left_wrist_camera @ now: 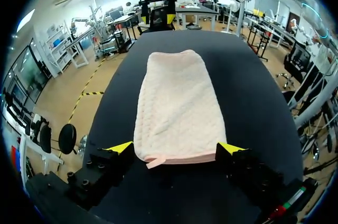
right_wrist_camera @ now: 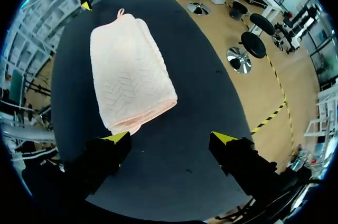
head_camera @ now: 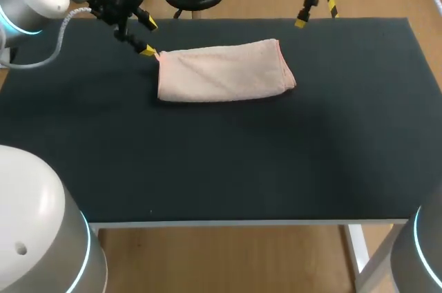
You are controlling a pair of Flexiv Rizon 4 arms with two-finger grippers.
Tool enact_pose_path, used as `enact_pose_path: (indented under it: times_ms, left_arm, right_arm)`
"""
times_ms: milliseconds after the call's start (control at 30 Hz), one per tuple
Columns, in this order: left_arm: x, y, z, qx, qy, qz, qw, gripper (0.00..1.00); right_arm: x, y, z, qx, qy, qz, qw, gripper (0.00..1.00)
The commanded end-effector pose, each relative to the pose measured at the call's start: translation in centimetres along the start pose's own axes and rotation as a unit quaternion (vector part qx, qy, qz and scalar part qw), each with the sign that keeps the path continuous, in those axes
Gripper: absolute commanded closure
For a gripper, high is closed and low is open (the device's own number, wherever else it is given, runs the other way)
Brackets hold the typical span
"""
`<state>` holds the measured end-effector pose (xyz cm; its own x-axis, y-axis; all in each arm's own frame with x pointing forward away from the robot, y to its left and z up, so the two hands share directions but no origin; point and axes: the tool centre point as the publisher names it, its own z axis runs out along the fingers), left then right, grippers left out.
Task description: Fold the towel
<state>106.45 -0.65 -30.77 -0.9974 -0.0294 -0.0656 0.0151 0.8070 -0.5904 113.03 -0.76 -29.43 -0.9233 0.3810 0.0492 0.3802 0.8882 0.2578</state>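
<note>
Left gripper [head_camera: 150, 37] is spread wide and empty, one tip by the upper-left corner of the folded pink towel [head_camera: 221, 72]. The towel lies upper centre, long axis left-right. Right gripper [head_camera: 316, 15] is wide open and empty, upper right.

Seemingly one towel [head_camera: 222, 72], two end effectors [head_camera: 150, 38] [head_camera: 316, 15], one table [head_camera: 207, 168].

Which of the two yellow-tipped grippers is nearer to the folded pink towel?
The left gripper: one yellow tip is at the corner of the folded pink towel, while the right gripper hangs well apart from it.
</note>
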Motion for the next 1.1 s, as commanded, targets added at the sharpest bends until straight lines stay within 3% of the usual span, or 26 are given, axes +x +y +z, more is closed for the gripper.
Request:
enact_pose_path:
  times_ms: [33, 400, 467, 533, 800, 967, 1100]
  left_arm:
    - [0.0, 0.1, 0.1, 0.001, 0.0, 0.001, 1.0, 0.0]
    - [0.0, 0.1, 0.1, 0.001, 0.0, 0.001, 1.0, 0.0]
    - [0.0, 0.1, 0.1, 0.001, 0.0, 0.001, 1.0, 0.0]
    - [0.0, 0.1, 0.1, 0.001, 0.0, 0.001, 1.0, 0.0]
    - [0.0, 0.1, 0.1, 0.001, 0.0, 0.001, 1.0, 0.0]
    - [0.0, 0.1, 0.1, 0.001, 0.0, 0.001, 1.0, 0.0]
    - [0.0, 0.1, 0.1, 0.001, 0.0, 0.001, 1.0, 0.0]
  right_arm:
    - [-0.7, -0.9, 0.3, -0.354, 0.276, 0.283, 0.847, 0.0]
    - [-0.7, -0.9, 0.3, -0.354, 0.276, 0.283, 0.847, 0.0]
    - [0.5, -0.6, 0.9, -0.381, 0.318, 0.313, 0.81, 0.0]
    - [1.9, -0.2, 1.5, -0.385, 0.345, 0.323, 0.793, 0.0]
    - [5.4, 0.0, 3.3, -0.356, 0.35, 0.327, 0.803, 0.0]
    - [6.3, -0.7, 4.7, -0.31, 0.34, 0.32, 0.829, 0.0]
    - [7.0, -1.0, 5.7, -0.274, 0.335, 0.33, 0.839, 0.0]
